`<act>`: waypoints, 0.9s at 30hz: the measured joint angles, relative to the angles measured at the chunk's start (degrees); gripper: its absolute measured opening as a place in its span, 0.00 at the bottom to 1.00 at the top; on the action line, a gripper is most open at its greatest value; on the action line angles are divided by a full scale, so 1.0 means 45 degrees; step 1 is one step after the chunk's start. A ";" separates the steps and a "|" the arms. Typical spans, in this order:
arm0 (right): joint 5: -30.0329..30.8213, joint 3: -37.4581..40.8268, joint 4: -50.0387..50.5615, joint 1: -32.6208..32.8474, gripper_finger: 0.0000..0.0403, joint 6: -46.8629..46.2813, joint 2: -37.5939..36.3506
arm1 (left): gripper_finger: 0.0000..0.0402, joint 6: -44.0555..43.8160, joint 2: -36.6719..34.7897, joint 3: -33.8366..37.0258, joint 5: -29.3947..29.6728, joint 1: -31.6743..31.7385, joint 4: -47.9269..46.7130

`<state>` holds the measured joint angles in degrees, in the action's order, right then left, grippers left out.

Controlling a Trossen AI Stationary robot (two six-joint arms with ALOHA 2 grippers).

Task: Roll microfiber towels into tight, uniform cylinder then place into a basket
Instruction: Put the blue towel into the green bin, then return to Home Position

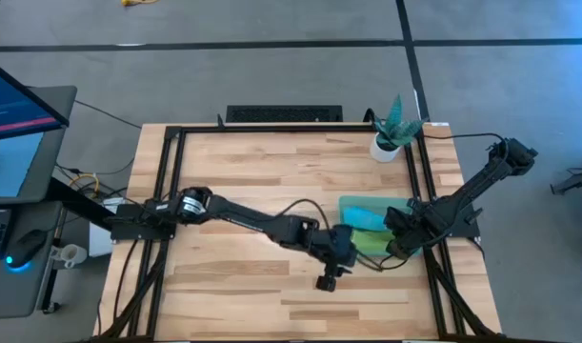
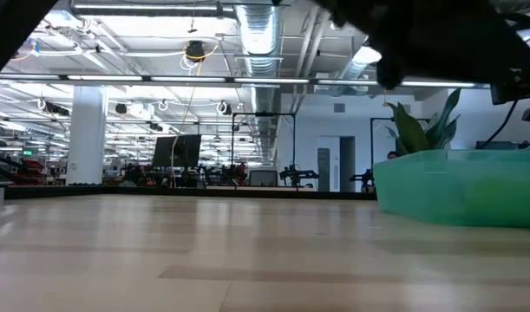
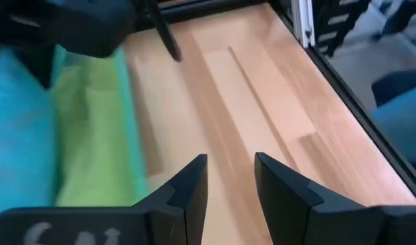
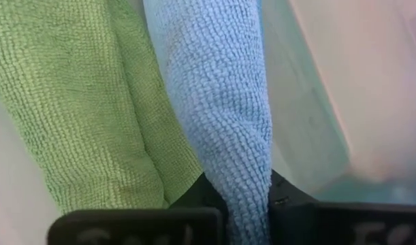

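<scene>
On the wooden table (image 1: 271,181) I'm seeing both towels, green towel (image 4: 78,109) and blue towel (image 4: 221,102), lying in the basket (image 2: 455,186); right gripper (image 4: 238,204) is pinching blue, left gripper (image 3: 229,187) standing empty, part-open.

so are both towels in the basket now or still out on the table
In the basket: the high view shows the blue towel and green towel rolled side by side inside the basket. The right pincer is shut on the blue one.

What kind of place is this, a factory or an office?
It looks like a large open robotics lab or workshop. Exposed ceiling ducts and strip lights run overhead, other robot rigs stand on benches in the background, and a computer monitor sits beside the wooden table.
</scene>
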<state>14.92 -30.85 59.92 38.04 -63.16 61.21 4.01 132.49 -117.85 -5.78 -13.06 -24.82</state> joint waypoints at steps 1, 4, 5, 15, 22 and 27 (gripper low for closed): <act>-0.0015 0.0000 0.0000 0.0000 0.10 0.0004 0.0000 | 0.28 -0.0161 0.0000 0.0635 0.0000 -0.0073 0.0875; -0.0015 0.0000 0.0000 0.0015 0.15 0.0017 0.0000 | 0.28 -0.0852 0.0000 0.2120 -0.0242 -0.0249 0.3018; -0.0015 0.0000 0.0000 0.0015 0.17 0.0019 0.0000 | 0.28 -0.1040 0.0000 0.2482 -0.0453 -0.0294 0.3475; -0.0098 -0.0031 0.0033 -0.0370 0.48 0.0025 0.0000 | 0.28 -0.0868 -0.0039 0.3374 -0.0765 -0.0863 0.4617; -0.1326 -0.0657 0.0372 -0.1337 0.61 0.0675 -0.0005 | 0.28 -0.0503 -0.0039 0.3378 -0.0772 -0.1147 0.4298; -0.1361 -0.1167 0.1078 -0.1785 0.59 0.0807 -0.0015 | 0.28 -0.0509 -0.0159 0.3378 -0.0777 -0.1249 0.4153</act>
<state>8.80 -36.10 64.77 30.01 -59.52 61.14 1.72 131.77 -102.65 -9.28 -18.68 -6.13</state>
